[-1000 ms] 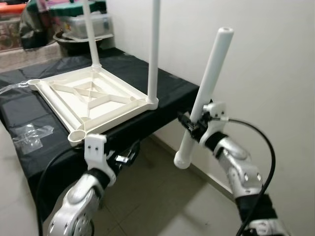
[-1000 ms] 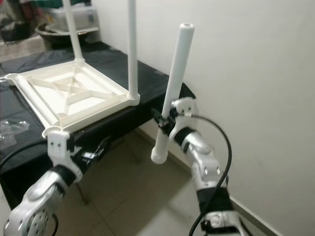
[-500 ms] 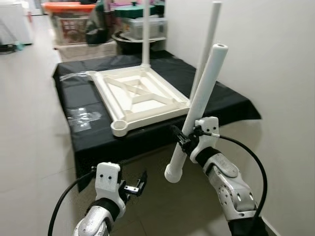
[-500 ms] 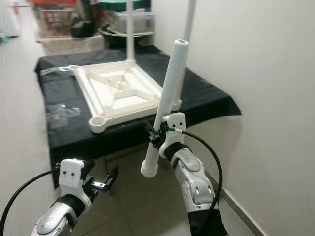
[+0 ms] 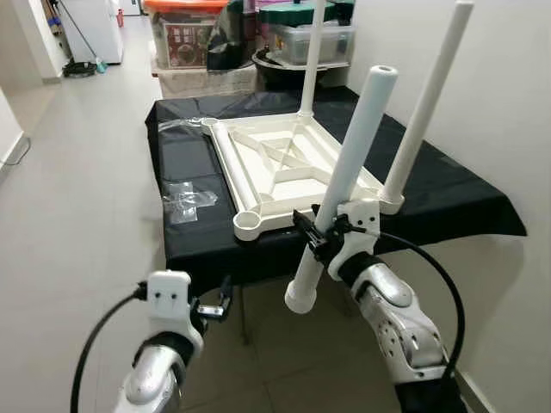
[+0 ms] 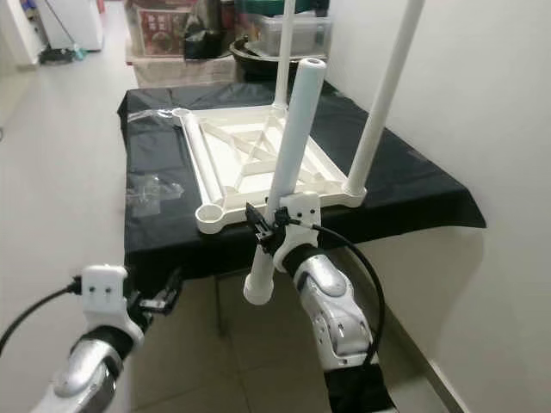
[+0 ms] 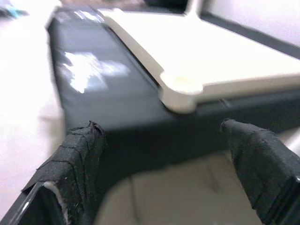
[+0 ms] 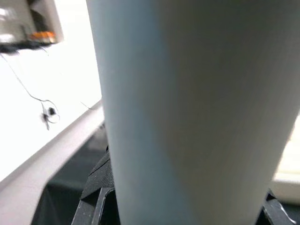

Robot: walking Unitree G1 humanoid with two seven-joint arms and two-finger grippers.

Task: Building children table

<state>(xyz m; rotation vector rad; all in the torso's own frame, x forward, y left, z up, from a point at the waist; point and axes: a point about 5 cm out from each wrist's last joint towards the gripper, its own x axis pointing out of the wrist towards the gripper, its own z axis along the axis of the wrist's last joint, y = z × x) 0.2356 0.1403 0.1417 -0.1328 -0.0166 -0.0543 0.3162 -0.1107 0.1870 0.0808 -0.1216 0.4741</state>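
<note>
White plastic table leg (image 5: 344, 181) stands nearly upright in the right pincer (image 5: 320, 231), pinched around its lower half, its top end tilted slightly toward the wall and its open bottom end hanging free above the floor (image 5: 77, 206). It is held just in front of the near edge of a black-draped surface (image 5: 194, 163), close to the empty round socket (image 5: 248, 226) at the near corner of the upturned white table top (image 5: 288, 168). That table top lies flat on the cloth, ribbed underside up, with two legs (image 5: 426, 99) already standing in the near-right and far corners. The left pincer (image 7: 164, 164) hangs low before the surface's edge, its fingers (image 7: 77, 159) spread and holding nothing. Crumpled clear plastic wrap (image 5: 188, 198) lies on the cloth beside the table top.
</note>
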